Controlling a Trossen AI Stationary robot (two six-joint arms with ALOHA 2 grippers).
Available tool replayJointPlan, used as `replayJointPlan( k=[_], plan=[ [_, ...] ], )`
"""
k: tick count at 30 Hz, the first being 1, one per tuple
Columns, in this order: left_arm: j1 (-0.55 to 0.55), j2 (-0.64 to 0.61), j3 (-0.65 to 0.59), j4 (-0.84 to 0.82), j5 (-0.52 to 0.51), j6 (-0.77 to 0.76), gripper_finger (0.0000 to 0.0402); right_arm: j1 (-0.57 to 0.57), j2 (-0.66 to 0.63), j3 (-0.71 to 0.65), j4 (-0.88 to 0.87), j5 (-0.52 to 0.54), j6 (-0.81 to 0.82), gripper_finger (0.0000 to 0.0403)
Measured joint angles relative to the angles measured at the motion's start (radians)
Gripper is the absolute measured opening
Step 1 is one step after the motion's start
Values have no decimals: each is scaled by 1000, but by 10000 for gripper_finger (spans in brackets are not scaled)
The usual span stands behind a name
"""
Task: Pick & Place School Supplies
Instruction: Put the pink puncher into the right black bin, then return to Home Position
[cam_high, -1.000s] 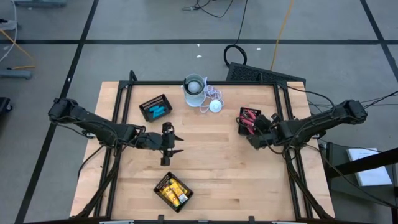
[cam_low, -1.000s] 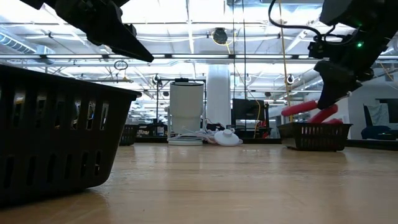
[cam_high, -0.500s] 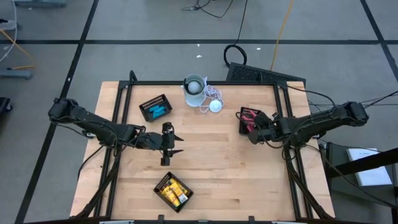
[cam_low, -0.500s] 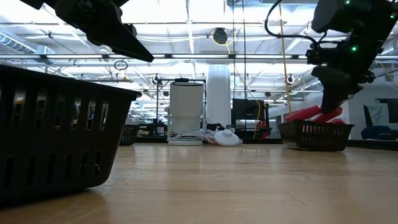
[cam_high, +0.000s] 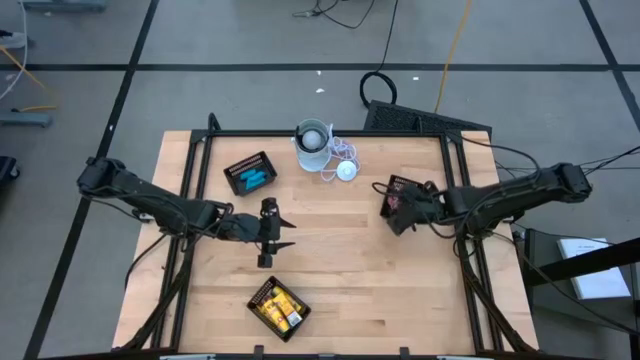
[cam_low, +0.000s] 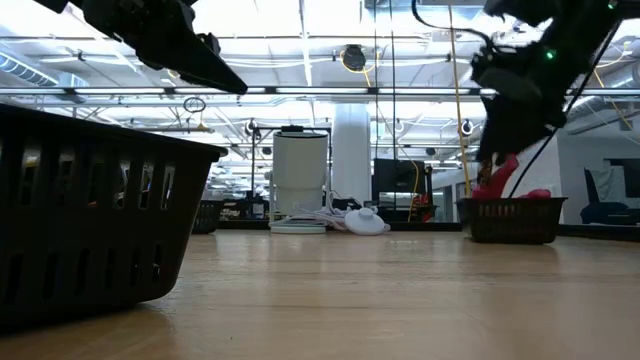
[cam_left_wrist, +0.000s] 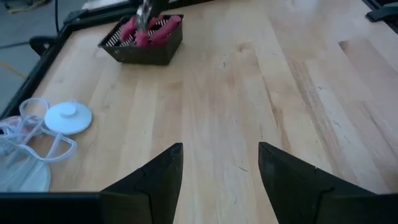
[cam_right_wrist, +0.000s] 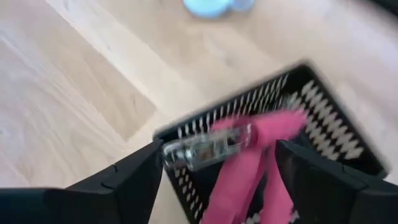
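The right pincer (cam_high: 399, 208) hangs over the black mesh tray (cam_high: 401, 190) at the bench's (cam_high: 340, 260) right side, its fingers spread wide with a red-handled scissor-like tool (cam_right_wrist: 249, 152) loose between them, tipping into the tray onto the other red ones. This looks like the release step of a placement (the tool seems free of the grip). Next, the arm needs to lift clear of the tray. The left pincer (cam_high: 285, 233) waits mid-bench, fairly wide and empty. Blue sticks (cam_high: 255, 179) and yellow-and-black pieces (cam_high: 280, 308) sit sorted in their own trays
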Motion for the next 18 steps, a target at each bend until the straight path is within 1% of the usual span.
replayJointPlan(
  k=[5,7,9,11,14,16,18],
  plan=[
    [-20,-47,0,9,0,56,211,43,0,91,10,89,-124,278],
    [-23,-82,0,11,-2,62,211,70,0,122,45,125,-205,272],
    [-28,-132,0,-8,-9,77,211,105,-8,142,120,160,-302,267],
    [-39,-192,0,-46,-11,92,211,143,-29,148,226,186,-412,263],
    [-60,-304,1,-118,-31,69,211,211,-82,149,352,250,-562,255],
    [-81,-392,2,-209,-54,52,211,267,-137,149,395,311,-645,249],
    [-107,-475,2,-297,-106,4,211,325,-202,149,405,371,-688,243]
  ],
)
